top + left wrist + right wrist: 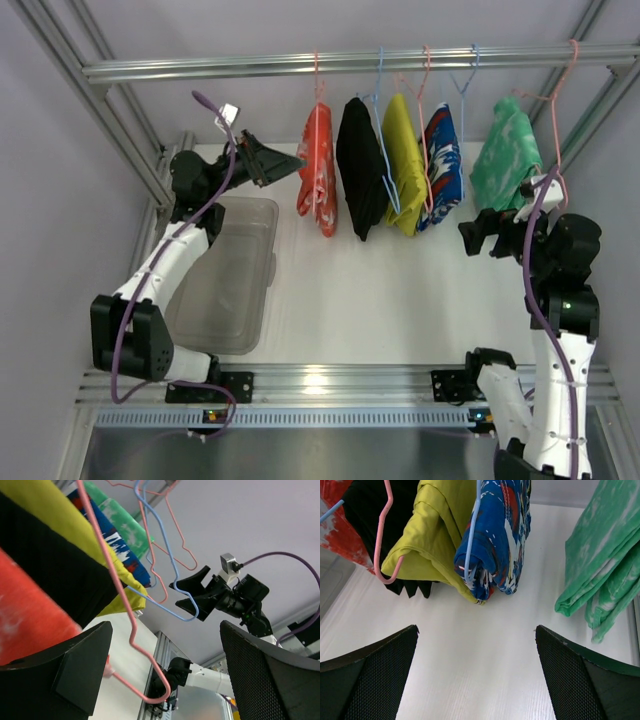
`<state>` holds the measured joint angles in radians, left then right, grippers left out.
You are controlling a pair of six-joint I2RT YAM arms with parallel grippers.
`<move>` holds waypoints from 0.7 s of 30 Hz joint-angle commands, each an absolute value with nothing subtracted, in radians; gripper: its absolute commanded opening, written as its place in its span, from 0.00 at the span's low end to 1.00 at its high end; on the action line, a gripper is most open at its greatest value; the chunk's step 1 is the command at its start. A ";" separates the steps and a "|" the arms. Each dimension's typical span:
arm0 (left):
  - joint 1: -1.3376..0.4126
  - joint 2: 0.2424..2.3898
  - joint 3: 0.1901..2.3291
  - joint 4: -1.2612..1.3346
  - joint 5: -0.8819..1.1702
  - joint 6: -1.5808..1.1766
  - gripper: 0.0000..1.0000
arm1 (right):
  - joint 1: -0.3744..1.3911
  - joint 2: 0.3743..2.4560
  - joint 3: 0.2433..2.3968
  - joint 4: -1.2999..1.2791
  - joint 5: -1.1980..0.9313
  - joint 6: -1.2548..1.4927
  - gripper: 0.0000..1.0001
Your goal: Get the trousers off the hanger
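Trousers (317, 185) on hanger (317, 75), just beside left pincer (288, 168)

Top camera looks down from behind; left wrist tilts up, right wrist down, at opposite ends of the row of garments.

Clear bin (225, 285) rests on white table (400, 295).

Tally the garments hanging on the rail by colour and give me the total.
red-orange trousers: 1
black garment: 1
yellow garment: 1
blue patterned garment: 1
green-and-white garment: 1
Total: 5
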<state>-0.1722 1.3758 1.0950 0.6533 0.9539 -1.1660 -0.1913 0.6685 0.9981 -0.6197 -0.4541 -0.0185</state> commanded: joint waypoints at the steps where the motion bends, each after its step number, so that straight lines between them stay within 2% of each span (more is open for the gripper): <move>1: -0.215 1.419 1.155 0.925 0.953 -1.218 0.93 | -0.201 0.676 1.048 -0.606 -0.472 -0.034 0.99; 12: -0.294 1.589 1.295 0.957 0.868 -1.177 0.86 | -0.201 0.693 1.042 -0.597 -0.474 -0.038 0.99; 21: -0.313 1.664 1.310 0.974 0.787 -1.221 0.83 | -0.201 0.696 1.042 -0.598 -0.468 -0.057 0.99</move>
<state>-0.3161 1.6585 1.2747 0.8806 0.8333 -1.2102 -0.1913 0.6968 1.0042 -0.6209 -0.4580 -0.0353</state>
